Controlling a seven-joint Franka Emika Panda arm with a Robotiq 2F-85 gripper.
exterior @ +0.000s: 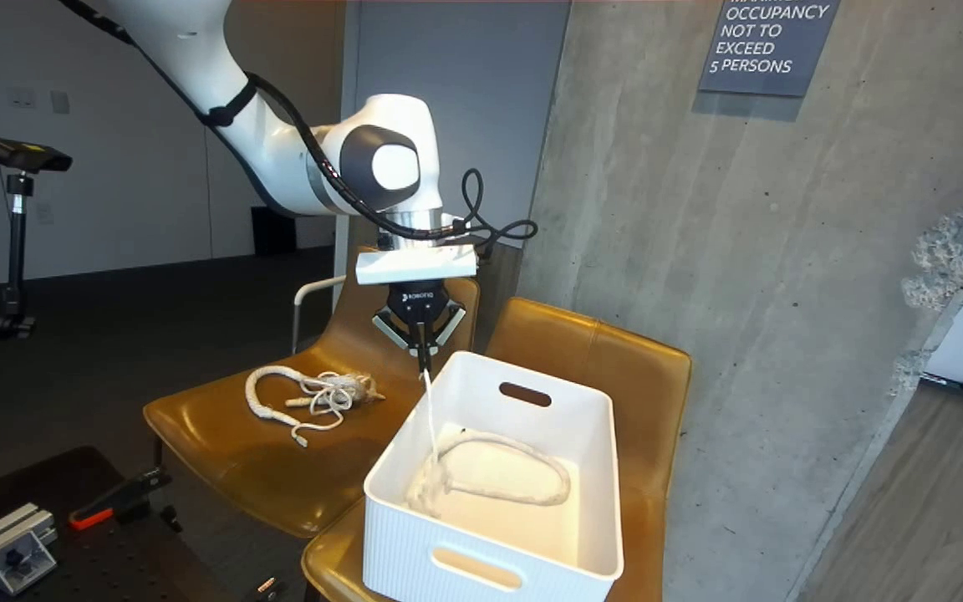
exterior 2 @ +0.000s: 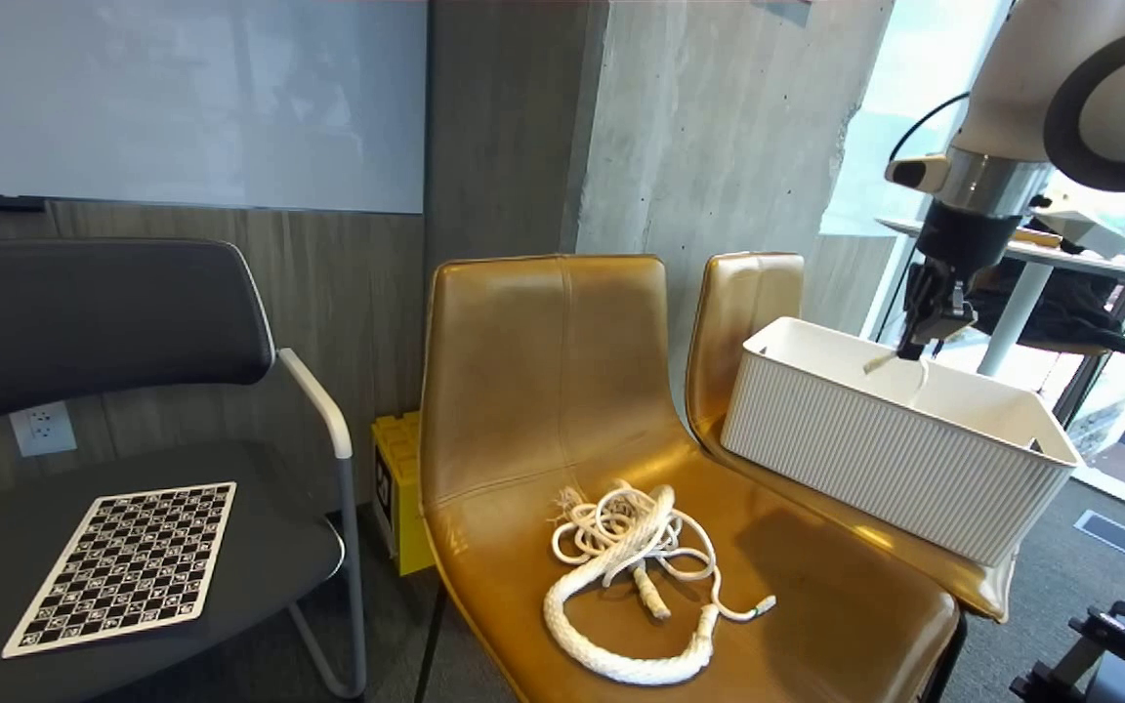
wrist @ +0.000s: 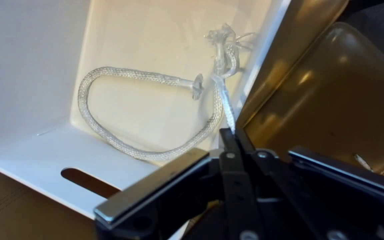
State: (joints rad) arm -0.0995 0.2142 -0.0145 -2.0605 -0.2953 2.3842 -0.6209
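robot hand [wrist: 234, 132] pinched closed, with barely any gap, on a thin white cord [wrist: 226, 105] that hangs down into a white bin [exterior: 578, 435].

on the grey concrete wall [exterior: 657, 226] i see a blue-grey sign [exterior: 770, 42]; its white capital letters say "occupancy not to exceed 5 persons". above these words is one more line, but its top is cut, so i cannot read it surely. on the black gripper [exterior: 424, 368], high on its body, is the small brand name "robotiq" in pale letters. the yellow box [exterior 2: 414, 503] carries a dark label [exterior 2: 383, 485] with pale marks, which i cannot make out.
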